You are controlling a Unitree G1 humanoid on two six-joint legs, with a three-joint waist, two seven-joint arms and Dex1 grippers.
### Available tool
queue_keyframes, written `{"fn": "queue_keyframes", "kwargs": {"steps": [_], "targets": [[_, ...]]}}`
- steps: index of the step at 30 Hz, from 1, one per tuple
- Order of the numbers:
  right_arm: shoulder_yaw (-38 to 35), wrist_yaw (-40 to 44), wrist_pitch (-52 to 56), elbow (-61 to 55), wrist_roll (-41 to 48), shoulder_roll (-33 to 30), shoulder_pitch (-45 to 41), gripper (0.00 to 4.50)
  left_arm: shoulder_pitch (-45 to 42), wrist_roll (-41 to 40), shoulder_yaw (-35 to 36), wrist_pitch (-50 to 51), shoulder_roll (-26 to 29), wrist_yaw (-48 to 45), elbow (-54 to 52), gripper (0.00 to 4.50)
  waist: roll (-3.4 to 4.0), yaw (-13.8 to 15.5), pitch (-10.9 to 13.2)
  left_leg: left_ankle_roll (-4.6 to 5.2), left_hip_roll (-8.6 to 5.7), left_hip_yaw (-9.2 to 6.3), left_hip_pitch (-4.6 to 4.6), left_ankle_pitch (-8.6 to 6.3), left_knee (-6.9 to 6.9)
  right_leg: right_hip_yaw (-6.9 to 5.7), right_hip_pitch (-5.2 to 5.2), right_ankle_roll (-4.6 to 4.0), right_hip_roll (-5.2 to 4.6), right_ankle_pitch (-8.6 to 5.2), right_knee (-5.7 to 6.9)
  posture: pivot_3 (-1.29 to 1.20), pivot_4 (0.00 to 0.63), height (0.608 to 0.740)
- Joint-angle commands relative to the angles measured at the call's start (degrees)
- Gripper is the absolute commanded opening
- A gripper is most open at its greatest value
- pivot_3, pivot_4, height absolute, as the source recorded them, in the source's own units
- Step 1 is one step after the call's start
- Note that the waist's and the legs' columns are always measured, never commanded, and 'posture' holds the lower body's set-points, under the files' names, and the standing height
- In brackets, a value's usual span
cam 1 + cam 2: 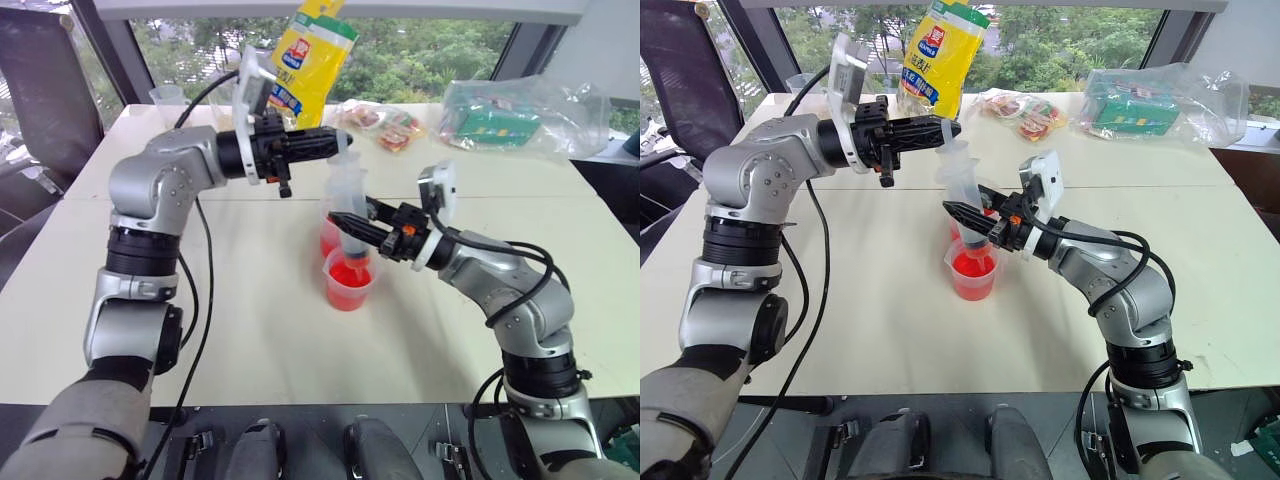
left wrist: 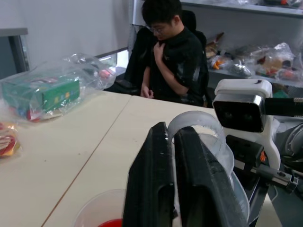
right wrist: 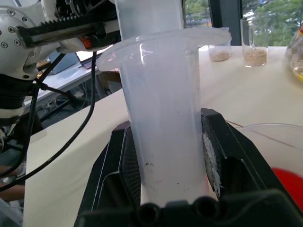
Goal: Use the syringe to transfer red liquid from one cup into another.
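The syringe [image 1: 347, 195] stands upright over two clear cups on the cream table [image 1: 250, 300]. Its orange tip points down into the near cup [image 1: 348, 285], which holds red liquid [image 1: 348, 275]. The far cup [image 1: 327, 238], also red inside, stands right behind it. My right gripper [image 1: 352, 225] is shut on the cloudy barrel [image 3: 163, 118] from the right, fingers on either side. My left gripper [image 1: 335, 143] reaches in level from the left and is shut on the white plunger [image 2: 199, 123] at the syringe's top.
At the table's far edge are a yellow bag [image 1: 310, 55], snack packets [image 1: 385, 125] and a plastic bag with a green box [image 1: 510, 115]. Small glass containers [image 3: 255, 42] stand at the far left corner. A person [image 2: 170, 52] sits beyond the table's right side.
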Motion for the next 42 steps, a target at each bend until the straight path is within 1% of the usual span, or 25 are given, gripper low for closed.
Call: {"fn": "queue_keyframes", "kwargs": {"steps": [1,11,20,26,30,31,32,33,39,40,42], "targets": [[-1.5,0.28,-1.34,-1.18,1.16,0.14,-3.61,1.39,0.98,-0.87,-1.21,1.38,-0.28,-0.49,-3.94,0.05,0.0,0.02,0.0,0.0,0.0,0.0,0.0,0.0,0.0,0.0,0.0,0.0,0.0,0.0,0.0,0.0,0.15,0.74],[-2.93,-0.86,-1.36,0.3,1.88,1.23,-6.83,1.39,3.37,-1.41,-2.91,3.43,-1.09,0.08,-7.93,0.05,0.0,0.06,0.0,0.0,-0.01,0.0,0.0,0.0,0.0,0.0,0.01,0.0,-0.02,0.0,0.0,0.0,0.15,0.74],[-4.16,-1.38,0.1,-0.15,3.5,0.65,-8.79,1.39,5.05,-1.74,-3.7,4.6,-1.61,0.73,-9.96,0.05,0.0,0.09,0.0,0.0,0.0,0.0,0.0,0.0,0.0,0.0,0.01,0.0,-0.03,0.0,-0.01,0.0,0.15,0.74],[-3.71,-1.44,0.67,-0.44,3.49,0.32,-7.63,1.39,4.68,-1.96,-3.18,4.58,-1.43,0.78,-9.82,0.05,0.0,0.07,0.0,0.0,0.0,0.0,0.0,0.0,0.0,0.0,0.01,0.0,-0.02,0.0,-0.01,0.0,0.15,0.74],[-3.62,-1.45,1.2,-0.66,3.85,0.38,-6.42,1.39,3.22,-2.08,-1.25,4.7,-0.44,1.4,-8.47,0.05,0.0,0.07,0.0,0.0,0.0,0.0,0.0,0.0,0.0,0.0,0.01,0.0,-0.02,0.0,-0.01,0.0,0.15,0.74],[-3.52,-1.31,1.17,-0.54,3.75,0.31,-5.98,1.39,2.86,-2.34,-0.5,4.99,0.03,1.44,-8.2,0.67,0.0,0.08,0.0,0.0,0.0,0.0,0.0,0.0,0.0,0.0,0.01,0.0,-0.02,0.0,-0.01,0.0,0.15,0.74],[-3.52,-1.11,1.11,-0.45,3.64,0.1,-5.51,1.39,2.62,-2.56,0.07,5.29,0.44,1.53,-8.18,0.96,0.0,0.08,0.0,0.0,0.0,0.0,0.0,0.0,0.0,0.0,0.01,0.0,-0.02,0.0,-0.01,0.0,0.15,0.74],[-3.44,-0.92,1.03,-0.35,3.45,-0.15,-5.07,1.39,2.5,-2.58,0.65,5.36,1.22,1.46,-8.19,1.37,0.0,0.03,0.0,0.0,0.0,0.0,0.0,0.0,0.0,0.0,0.01,0.0,-0.02,0.0,-0.01,0.0,0.15,0.74],[-4.66,-0.02,1.75,-0.57,3.99,-1.61,-3.69,1.39,2.8,-2.94,4.18,5.86,6.46,1.88,-8.71,4.31,0.0,0.02,0.0,0.0,0.0,0.0,0.0,0.0,-0.01,0.0,0.01,0.0,-0.02,0.0,-0.02,0.0,0.15,0.74],[-5.06,0.16,1.95,-0.55,4.28,-1.96,-3.6,1.39,3.03,-3.11,4.69,6.1,7.33,2.0,-9.03,4.47,0.0,-0.05,0.0,0.0,0.0,0.0,0.0,0.0,-0.01,0.0,0.01,0.0,-0.02,0.0,-0.02,0.0,0.15,0.74],[-5.58,0.33,2.3,-0.43,4.69,-2.59,-3.53,1.39,3.89,-3.65,6.01,6.66,9.34,2.12,-9.73,4.47,0.0,-0.11,0.0,0.0,0.01,0.0,0.0,0.0,-0.03,0.0,0.0,0.0,-0.01,0.0,-0.01,0.0,0.15,0.74]]}}
